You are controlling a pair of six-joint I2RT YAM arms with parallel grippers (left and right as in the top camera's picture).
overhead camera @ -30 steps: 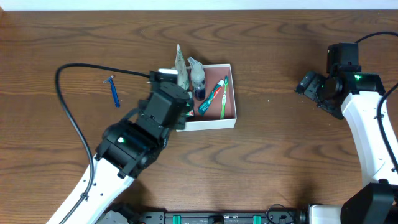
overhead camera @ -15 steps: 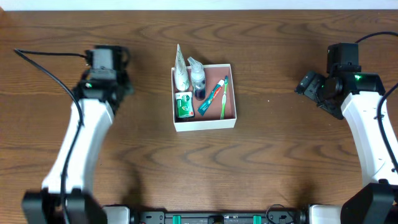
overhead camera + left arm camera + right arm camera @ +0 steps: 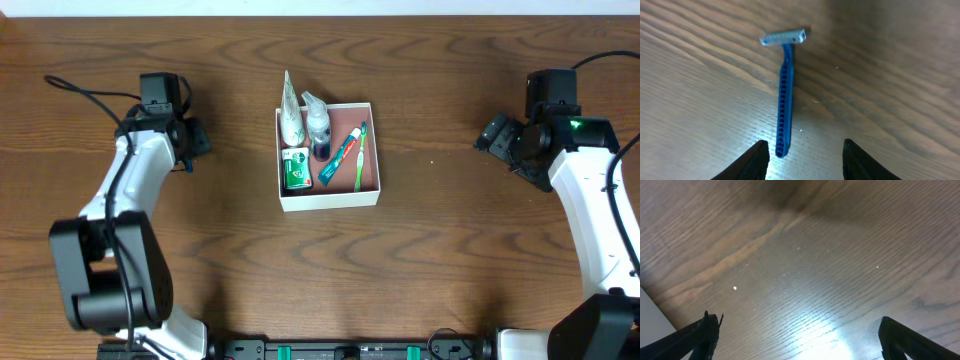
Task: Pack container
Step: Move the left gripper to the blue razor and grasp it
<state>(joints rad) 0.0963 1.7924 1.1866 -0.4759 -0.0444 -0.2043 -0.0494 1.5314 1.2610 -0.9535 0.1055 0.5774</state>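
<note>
1. Left arm. The left arm has swung away from the container's left edge, where it stood a second ago, to the left side of the table (image 3: 450,270). The left hand (image 3: 805,152) now hovers over the blue razor (image 3: 784,100). Its jaws stand partly apart and hold nothing. The razor's handle end lies between the two fingers, nearer the left one. Treat this as the approach to the next pick.

2. Container. The container (image 3: 330,199) sits at table centre, well apart from the razor. It holds a white tube (image 3: 290,112), a small bottle (image 3: 318,125), a green packet (image 3: 295,170), a toothpaste tube (image 3: 340,160) and a toothbrush (image 3: 361,158). The razor appears to be the only item left outside.

3. Right arm. The right hand (image 3: 497,135) is unchanged. It is parked at the right over bare wood, jaws spread wide and empty.
</note>
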